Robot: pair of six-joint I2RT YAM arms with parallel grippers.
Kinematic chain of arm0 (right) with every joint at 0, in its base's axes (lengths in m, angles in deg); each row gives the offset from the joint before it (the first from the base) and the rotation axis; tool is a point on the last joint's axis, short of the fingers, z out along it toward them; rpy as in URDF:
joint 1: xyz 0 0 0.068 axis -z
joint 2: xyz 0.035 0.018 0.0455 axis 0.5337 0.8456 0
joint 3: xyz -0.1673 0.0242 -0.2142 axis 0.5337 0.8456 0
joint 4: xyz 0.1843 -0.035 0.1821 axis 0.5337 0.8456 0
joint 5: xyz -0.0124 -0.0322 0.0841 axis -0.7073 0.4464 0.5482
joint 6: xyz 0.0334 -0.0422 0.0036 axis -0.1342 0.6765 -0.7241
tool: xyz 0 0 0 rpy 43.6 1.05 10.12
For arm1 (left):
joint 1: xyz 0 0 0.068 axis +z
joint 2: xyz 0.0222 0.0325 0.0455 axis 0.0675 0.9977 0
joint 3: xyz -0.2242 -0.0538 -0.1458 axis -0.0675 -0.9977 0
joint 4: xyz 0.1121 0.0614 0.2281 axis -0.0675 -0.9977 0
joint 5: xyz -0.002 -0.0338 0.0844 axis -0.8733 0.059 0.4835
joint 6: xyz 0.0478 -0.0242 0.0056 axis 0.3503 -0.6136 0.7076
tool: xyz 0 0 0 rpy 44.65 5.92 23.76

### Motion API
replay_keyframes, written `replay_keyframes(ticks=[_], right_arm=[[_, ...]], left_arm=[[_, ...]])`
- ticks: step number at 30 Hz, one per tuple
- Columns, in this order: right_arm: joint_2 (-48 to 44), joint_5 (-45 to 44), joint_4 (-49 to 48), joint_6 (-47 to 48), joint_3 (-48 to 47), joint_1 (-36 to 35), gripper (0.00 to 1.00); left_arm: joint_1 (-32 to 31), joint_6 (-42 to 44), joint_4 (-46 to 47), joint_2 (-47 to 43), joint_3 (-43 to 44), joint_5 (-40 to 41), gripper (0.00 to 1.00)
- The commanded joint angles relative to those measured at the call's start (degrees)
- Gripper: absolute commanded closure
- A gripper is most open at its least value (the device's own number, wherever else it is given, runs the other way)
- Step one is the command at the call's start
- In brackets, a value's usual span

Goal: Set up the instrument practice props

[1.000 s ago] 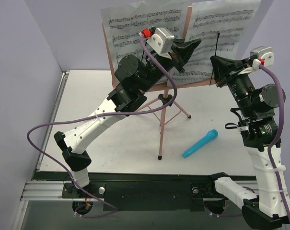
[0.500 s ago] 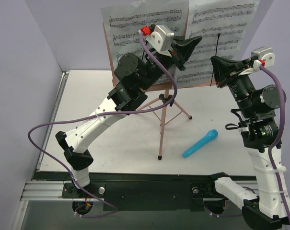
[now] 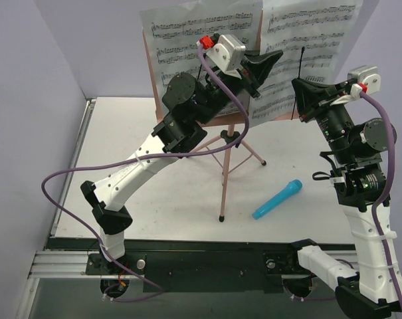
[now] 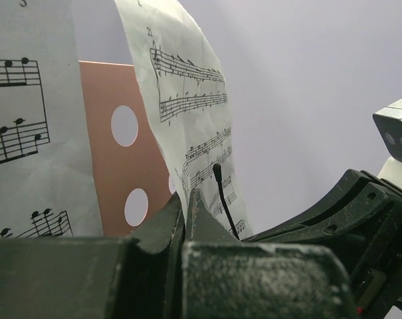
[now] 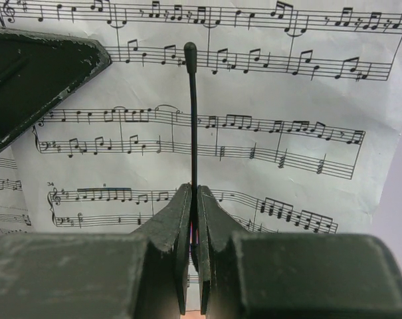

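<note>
The pink music stand stands on thin tripod legs at the middle back, its hole-punched desk behind two white sheets of music. The left sheet and the right sheet lean side by side on the desk. My left gripper is shut on the right sheet's inner edge, with its jaws pinched together. My right gripper is shut on the black wire page holder, which stands upright in front of the right sheet. In the right wrist view its jaws clamp the wire's lower part.
A blue toy microphone lies on the white table to the right of the stand's front leg. Purple walls close the left side and the back. The left arm reaches across the stand's left half.
My left gripper has risen slightly and drawn the right sheet's inner edge a little rightward, away from the left sheet. The right gripper has stayed on the wire.
</note>
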Motion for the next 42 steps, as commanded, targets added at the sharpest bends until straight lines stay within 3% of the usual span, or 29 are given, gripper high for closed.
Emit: replay_keyframes(ticks=[1, 7, 8, 12, 18, 23, 25, 42], right_arm=[[-1.54, 2.74, -4.16, 0.19, 0.33, -0.12, 1.00], [-1.72, 2.74, -4.42, 0.45, 0.24, -0.04, 0.97], [-1.63, 2.91, -4.42, 0.45, 0.32, -0.04, 0.86], [-1.72, 3.09, -4.95, 0.45, 0.50, -0.12, 0.77], [-1.81, 3.62, -5.48, 0.36, 1.03, -0.04, 0.73], [-2.77, 3.70, -5.57, 0.45, 1.47, -0.04, 0.68], [-3.30, 3.53, -5.48, 0.45, 1.90, -0.04, 0.67], [-9.45, 2.65, -2.40, 1.15, 5.68, -0.12, 0.64]], left_arm=[[0.02, -0.28, -0.22, 0.22, 2.27, -0.48, 1.00], [0.45, -0.37, -0.39, 0.14, 2.53, 0.31, 0.96], [0.54, -0.37, -0.31, 0.14, 2.53, 0.40, 0.95], [1.16, -0.19, -0.31, 0.40, 3.06, 0.40, 0.93], [2.12, -0.10, -1.62, 0.57, 4.29, 0.40, 0.86], [2.56, -0.02, -2.50, -1.26, 4.03, -0.39, 0.64], [2.56, -0.19, -2.85, -2.23, 3.50, -1.09, 0.61], [2.13, -2.74, -1.97, -16.90, -10.91, -6.63, 0.53]])
